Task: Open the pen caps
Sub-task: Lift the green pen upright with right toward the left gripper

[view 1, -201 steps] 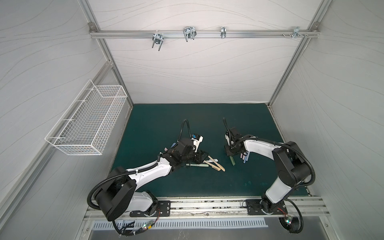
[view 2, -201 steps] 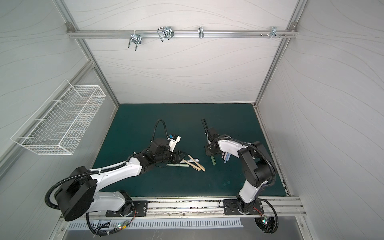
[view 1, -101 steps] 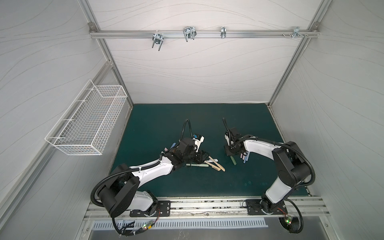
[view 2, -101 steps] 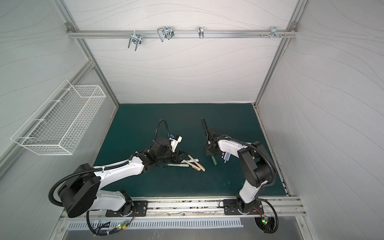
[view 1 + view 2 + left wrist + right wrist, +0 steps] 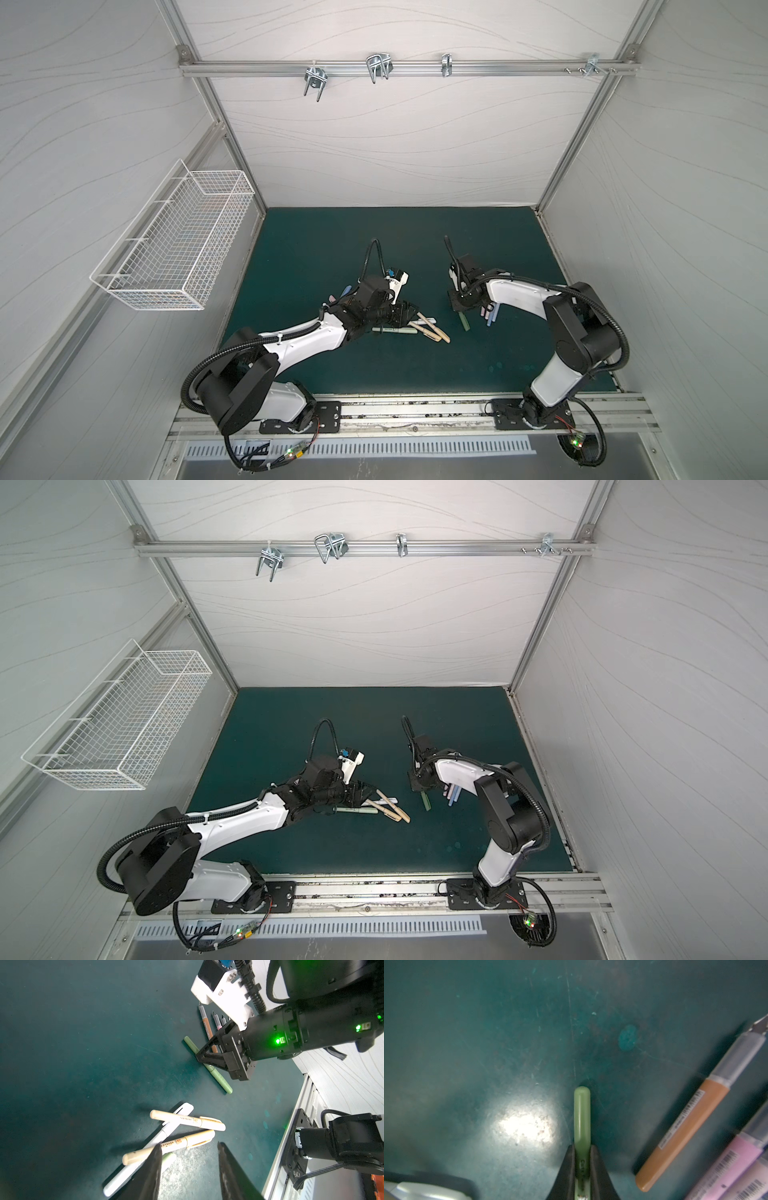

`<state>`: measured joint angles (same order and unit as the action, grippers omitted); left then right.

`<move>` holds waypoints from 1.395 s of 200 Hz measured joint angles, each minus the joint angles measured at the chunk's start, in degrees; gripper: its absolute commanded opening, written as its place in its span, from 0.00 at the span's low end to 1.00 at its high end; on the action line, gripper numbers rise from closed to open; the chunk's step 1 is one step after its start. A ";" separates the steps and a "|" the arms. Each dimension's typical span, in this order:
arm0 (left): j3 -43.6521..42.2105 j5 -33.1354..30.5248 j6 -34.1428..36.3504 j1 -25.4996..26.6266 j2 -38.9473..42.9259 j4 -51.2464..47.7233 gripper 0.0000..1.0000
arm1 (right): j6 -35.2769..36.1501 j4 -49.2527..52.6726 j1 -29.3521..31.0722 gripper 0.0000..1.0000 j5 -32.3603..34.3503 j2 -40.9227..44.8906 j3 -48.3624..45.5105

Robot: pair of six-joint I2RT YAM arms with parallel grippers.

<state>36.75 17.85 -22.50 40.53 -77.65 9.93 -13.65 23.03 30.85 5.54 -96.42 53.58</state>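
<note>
The fingers of the right gripper (image 5: 582,1148) are pressed together on a sage green pen (image 5: 582,1113), which lies flat on the dark green counter (image 5: 488,1043). Its rounded end sticks out beyond the fingertips. In the left wrist view both its ends are rounded, so its cap is on. To one side of these fingers, clear of them, lies an orange-brown pen (image 5: 683,1132) with its narrow tip bare, and two pink pens (image 5: 733,1165) lie just beside it. The fingers of the left gripper (image 5: 189,1145) stand apart and hold nothing. In the gap between them shows the cap end of a tan pen (image 5: 193,1139), which crosses a white pen (image 5: 124,1173). A second tan pen (image 5: 187,1120) lies just ahead of the fingertips, across the white one. The end of another green pen (image 5: 169,1157) shows beside one finger. The pen caps of this heap are all on. Whether the left fingers touch the heap, I cannot tell. In both top views the two pairs of fingers are well apart.
</note>
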 measured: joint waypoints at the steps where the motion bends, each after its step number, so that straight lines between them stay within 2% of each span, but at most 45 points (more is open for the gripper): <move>1: 0.00 0.00 0.00 0.02 0.04 0.02 0.45 | 0.00 -0.04 0.00 0.08 -0.02 0.07 -0.04; 23: -0.11 0.70 -0.07 0.13 1.20 1.14 0.46 | -0.02 -1.01 0.02 0.07 -1.57 3.04 -2.27; 61: -1.36 2.51 -0.11 1.64 4.68 4.52 0.49 | -0.55 -6.03 -0.50 0.06 -6.36 14.49 -8.61; 112: -1.77 3.43 0.81 5.46 6.19 6.97 0.51 | -4.15 -18.58 -4.87 0.07 -16.50 31.19 -19.80; 169: -2.29 4.87 0.96 6.45 6.14 9.40 0.51 | -9.01 -31.76 -5.66 0.10 -22.67 45.66 -29.51; 222: -2.29 5.42 0.90 8.00 5.79 10.67 0.51 | -10.88 -38.07 -5.70 0.11 -24.11 53.20 -33.20; 279: -2.51 6.60 0.11 8.28 5.88 12.76 0.51 | -12.11 -41.22 -5.73 0.12 -24.81 54.90 -35.23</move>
<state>34.24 24.45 -22.39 48.82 -71.77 22.70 -25.76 -18.20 25.12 -19.27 -41.52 18.35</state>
